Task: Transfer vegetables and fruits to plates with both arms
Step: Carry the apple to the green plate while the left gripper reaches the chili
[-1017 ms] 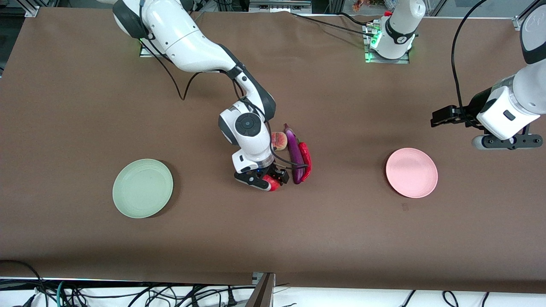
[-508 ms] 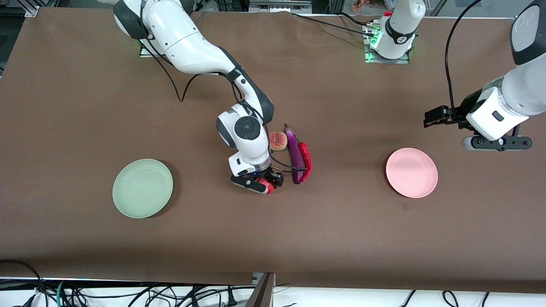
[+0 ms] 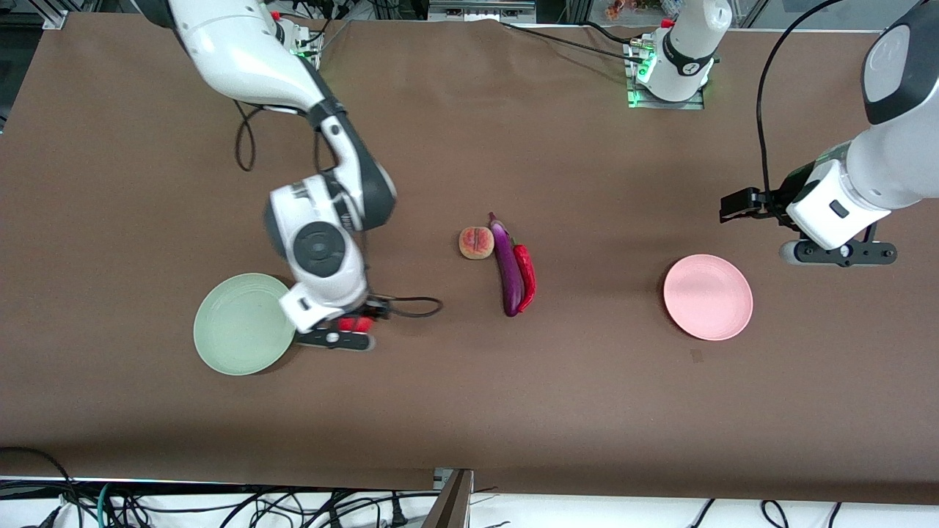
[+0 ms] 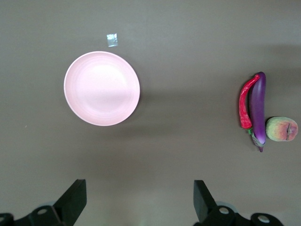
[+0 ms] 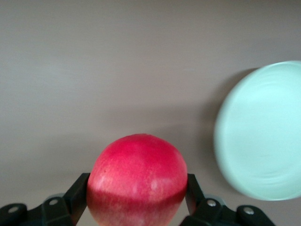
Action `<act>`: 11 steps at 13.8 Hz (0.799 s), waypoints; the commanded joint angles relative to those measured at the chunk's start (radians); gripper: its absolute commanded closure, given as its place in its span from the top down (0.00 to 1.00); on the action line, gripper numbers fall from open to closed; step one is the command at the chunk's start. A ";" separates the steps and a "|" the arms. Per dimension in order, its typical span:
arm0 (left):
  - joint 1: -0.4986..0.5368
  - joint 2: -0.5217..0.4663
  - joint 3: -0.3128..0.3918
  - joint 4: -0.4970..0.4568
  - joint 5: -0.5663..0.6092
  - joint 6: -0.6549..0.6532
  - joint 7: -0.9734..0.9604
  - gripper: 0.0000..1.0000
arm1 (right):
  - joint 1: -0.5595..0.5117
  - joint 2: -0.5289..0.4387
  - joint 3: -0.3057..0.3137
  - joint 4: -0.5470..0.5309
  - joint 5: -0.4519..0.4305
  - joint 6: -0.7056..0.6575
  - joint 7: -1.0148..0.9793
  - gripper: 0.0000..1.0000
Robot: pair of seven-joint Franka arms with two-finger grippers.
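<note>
My right gripper (image 3: 351, 328) is shut on the round red fruit (image 5: 137, 179) and holds it above the table just beside the pale green plate (image 3: 235, 331), which also shows in the right wrist view (image 5: 263, 136). The peach (image 3: 476, 243), purple eggplant (image 3: 508, 268) and red chili (image 3: 525, 273) lie together at mid-table; they also show in the left wrist view, the peach (image 4: 281, 129), eggplant (image 4: 257, 107) and chili (image 4: 244, 106). My left gripper (image 4: 139, 201) is open and empty, up in the air near the pale pink plate (image 3: 708, 296), which the left wrist view shows too (image 4: 101, 88).
A black cable (image 3: 411, 306) trails from the right wrist over the brown table cloth. A small pale tape mark (image 4: 111, 40) lies on the cloth near the pink plate. Cables hang along the table's near edge.
My right gripper has lifted the red fruit away from the pile and carried it toward the green plate. My left arm has drifted slightly toward mid-table.
</note>
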 commanded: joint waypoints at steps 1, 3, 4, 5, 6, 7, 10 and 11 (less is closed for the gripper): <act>-0.064 0.040 0.008 0.009 -0.014 0.034 -0.036 1.00 | 0.004 -0.192 -0.123 -0.341 -0.004 0.132 -0.244 0.32; -0.124 0.081 0.007 0.000 -0.018 0.069 -0.089 1.00 | -0.019 -0.227 -0.194 -0.488 -0.001 0.273 -0.381 0.33; -0.181 0.113 0.007 0.000 -0.017 0.086 -0.155 1.00 | -0.051 -0.229 -0.195 -0.536 -0.001 0.337 -0.418 0.34; -0.224 0.145 0.007 0.000 -0.015 0.123 -0.230 1.00 | -0.097 -0.226 -0.194 -0.574 -0.001 0.397 -0.456 0.37; -0.259 0.172 0.007 -0.015 -0.015 0.176 -0.285 1.00 | -0.122 -0.220 -0.194 -0.602 0.001 0.448 -0.483 0.38; -0.299 0.195 0.007 -0.053 -0.018 0.257 -0.333 1.00 | -0.143 -0.212 -0.191 -0.619 0.022 0.483 -0.494 0.40; -0.367 0.280 0.007 -0.156 -0.020 0.610 -0.505 0.89 | -0.151 -0.169 -0.185 -0.613 0.116 0.526 -0.521 0.80; -0.367 0.314 0.005 -0.161 -0.033 0.685 -0.526 0.86 | -0.150 -0.169 -0.183 -0.593 0.131 0.524 -0.527 0.99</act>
